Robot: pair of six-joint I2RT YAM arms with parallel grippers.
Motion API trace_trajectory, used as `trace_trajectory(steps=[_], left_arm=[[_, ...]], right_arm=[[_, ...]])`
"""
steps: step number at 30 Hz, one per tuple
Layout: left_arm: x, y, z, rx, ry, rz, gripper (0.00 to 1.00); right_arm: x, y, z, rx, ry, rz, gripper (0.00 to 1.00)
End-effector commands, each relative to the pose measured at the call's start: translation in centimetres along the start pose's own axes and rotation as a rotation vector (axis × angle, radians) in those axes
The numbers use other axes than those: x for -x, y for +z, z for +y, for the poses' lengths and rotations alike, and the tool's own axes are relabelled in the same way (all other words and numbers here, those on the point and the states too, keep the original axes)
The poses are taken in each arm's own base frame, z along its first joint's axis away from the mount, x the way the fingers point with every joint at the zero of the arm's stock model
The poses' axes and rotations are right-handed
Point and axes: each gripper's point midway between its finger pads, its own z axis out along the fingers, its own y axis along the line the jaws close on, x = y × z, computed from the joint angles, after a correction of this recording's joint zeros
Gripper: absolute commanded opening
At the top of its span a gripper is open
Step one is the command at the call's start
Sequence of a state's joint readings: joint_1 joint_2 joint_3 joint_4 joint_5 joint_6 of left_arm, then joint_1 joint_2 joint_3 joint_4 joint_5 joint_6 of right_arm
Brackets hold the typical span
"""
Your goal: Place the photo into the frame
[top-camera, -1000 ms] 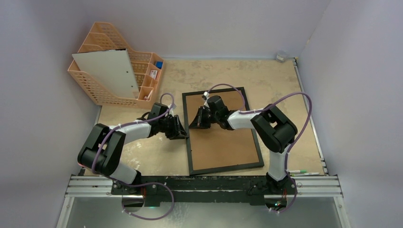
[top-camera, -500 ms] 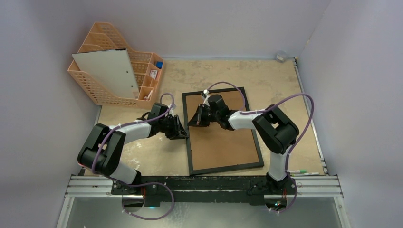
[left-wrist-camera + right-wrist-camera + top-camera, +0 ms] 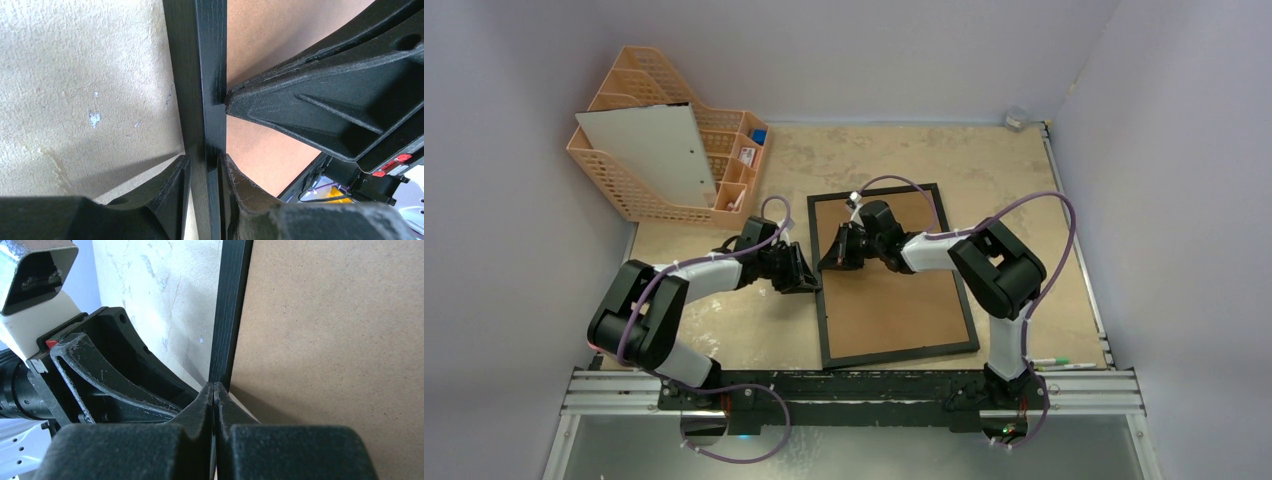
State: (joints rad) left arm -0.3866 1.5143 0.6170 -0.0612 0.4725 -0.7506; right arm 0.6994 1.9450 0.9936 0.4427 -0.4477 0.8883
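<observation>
Gripping frame (image 3: 197,60) rail, L pincer (image 3: 202,164), R pincer (image 3: 214,390) shut alongside

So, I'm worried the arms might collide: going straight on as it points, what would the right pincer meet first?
The frame, its black left rail: the shut right pincer has its tips at the rail's inner edge, seemingly touching. Just past the rail sits the left pincer, clamped on it.

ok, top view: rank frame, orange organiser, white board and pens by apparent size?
1. frame, largest
2. organiser, close behind; it stands taller, so nearer the camera, and this gap is unsure
3. white board
4. pens, smallest
</observation>
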Motion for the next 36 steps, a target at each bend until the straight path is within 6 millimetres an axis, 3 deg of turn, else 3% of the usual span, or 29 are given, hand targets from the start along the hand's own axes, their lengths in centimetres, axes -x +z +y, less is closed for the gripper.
trace_trajectory(steps=[1, 7, 14, 20, 31, 36], left_arm=[[-1.8, 0.3, 4.5, 0.177, -0.041, 0.039, 0.27], [-1.8, 0.4, 4.6, 0.184, -0.045, 0.040, 0.26], [-1.8, 0.4, 4.8, 0.190, -0.047, 0.042, 0.26], [-1.9, 0.3, 4.9, 0.193, -0.046, 0.045, 0.26], [-2.0, 0.4, 4.9, 0.196, -0.046, 0.045, 0.25], [-2.0, 0.3, 5.0, 0.198, -0.047, 0.045, 0.25]], right_arm=[[-2.1, 0.3, -1.8, -0.043, 0.010, 0.085, 0.01], [-3.2, 0.3, -3.0, -0.052, 0.001, 0.114, 0.01], [-4.6, -0.2, -6.1, -0.167, 0.076, 0.138, 0.00], [-4.2, -0.7, -8.5, -0.262, 0.180, 0.094, 0.00], [-2.6, -0.7, -9.9, -0.354, 0.238, 0.035, 0.00], [-2.6, -1.1, -11.7, -0.464, 0.261, 0.019, 0.00]])
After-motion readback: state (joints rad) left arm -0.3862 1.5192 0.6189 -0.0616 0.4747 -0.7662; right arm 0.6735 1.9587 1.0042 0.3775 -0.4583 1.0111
